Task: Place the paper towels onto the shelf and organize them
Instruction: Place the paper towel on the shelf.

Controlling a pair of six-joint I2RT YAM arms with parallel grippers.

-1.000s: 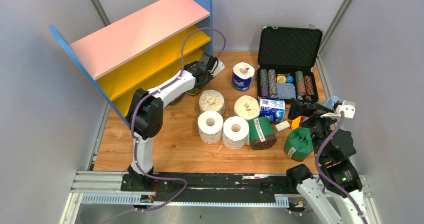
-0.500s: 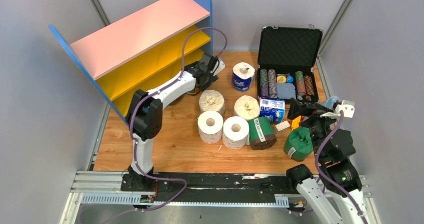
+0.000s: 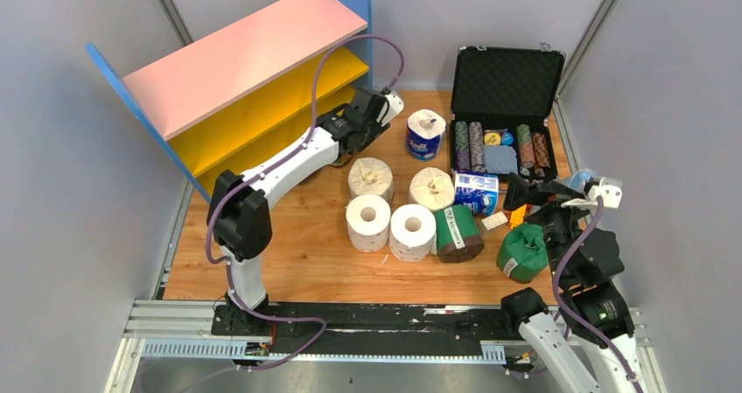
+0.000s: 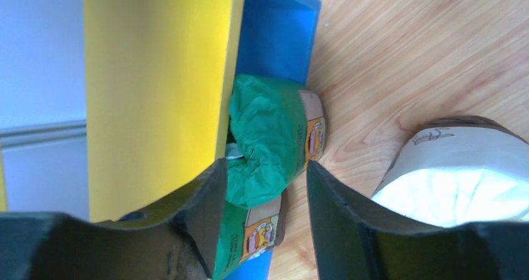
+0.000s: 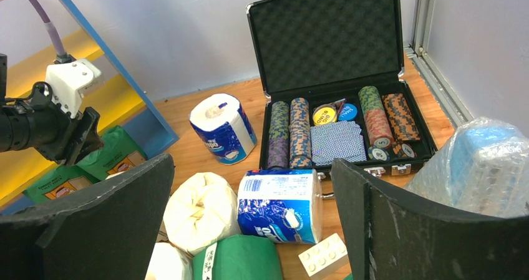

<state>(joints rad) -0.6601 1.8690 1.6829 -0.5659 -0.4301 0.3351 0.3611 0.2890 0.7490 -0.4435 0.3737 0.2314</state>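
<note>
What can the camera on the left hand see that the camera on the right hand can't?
Only the left wrist view shows up close the left gripper with its open fingers around a green roll under the yellow board, not squeezing it.

Only the right wrist view shows the black case, chips and blue-printed rolls.

Both show green rolls on the shelf bottom and the wooden table.

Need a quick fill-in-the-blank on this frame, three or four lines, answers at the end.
1. The green-wrapped rolls seen past the left gripper sit on the shelf's ____ tier.
2. The black case stands with its lid ____.
3. The right gripper's jaws are ____.
4. The two bare white rolls with hollow cores stand on the ____.

Missing words: bottom; open; open; table
</note>
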